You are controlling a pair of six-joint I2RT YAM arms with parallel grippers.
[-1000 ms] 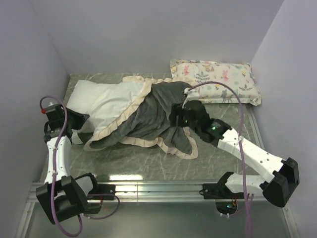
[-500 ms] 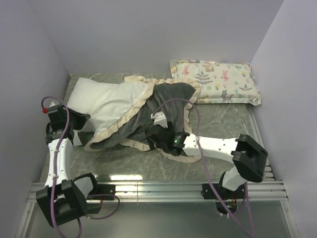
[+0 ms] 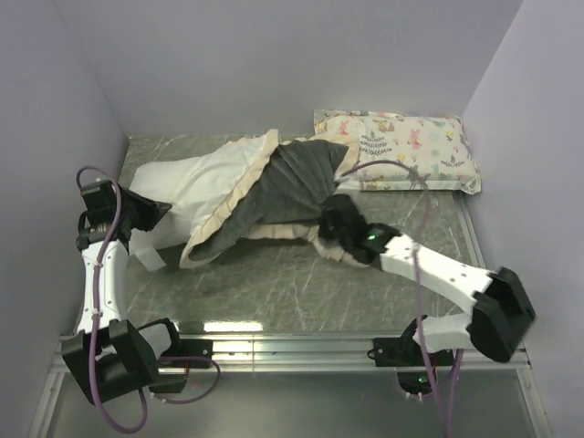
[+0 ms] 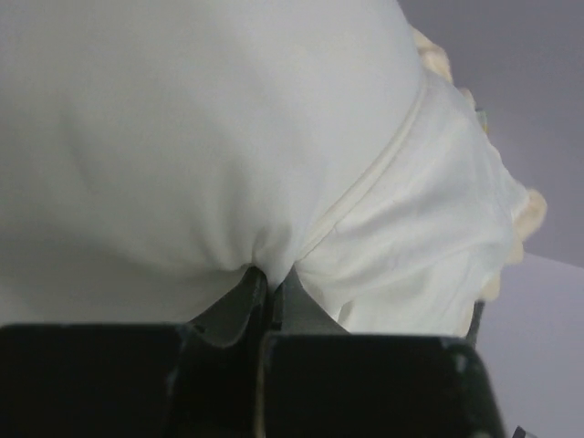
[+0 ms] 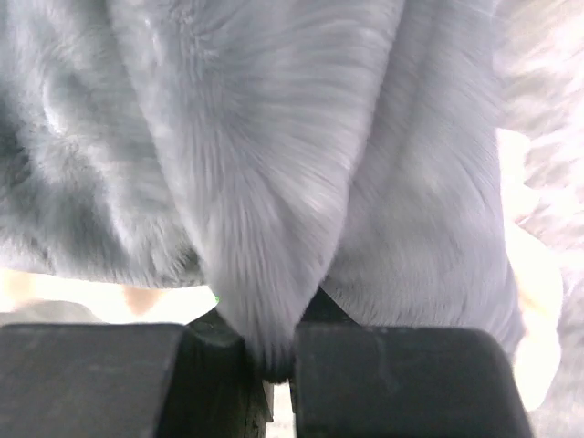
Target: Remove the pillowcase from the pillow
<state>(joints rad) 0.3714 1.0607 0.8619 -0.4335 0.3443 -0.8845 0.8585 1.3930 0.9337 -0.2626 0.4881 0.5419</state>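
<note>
While hemmed beside left wall (image 3: 55,137), pinches pillow (image 4: 182,137) in left gripper (image 4: 265,294). Nips pillowcase (image 5: 274,137) plush in right gripper (image 5: 274,351); leaves table (image 3: 301,283) showing along its near edge.

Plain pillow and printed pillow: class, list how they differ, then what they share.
The plain pillow is white; the printed pillow carries animals and plants. The plain pillow sits partly inside the pillowcase, pinched by the left gripper; the printed pillow lies uncovered and ungripped. Both rest on the table.

Dark grey pillowcase (image 3: 297,178), cream frill (image 3: 230,196); plain white pillow (image 3: 162,178).
</note>
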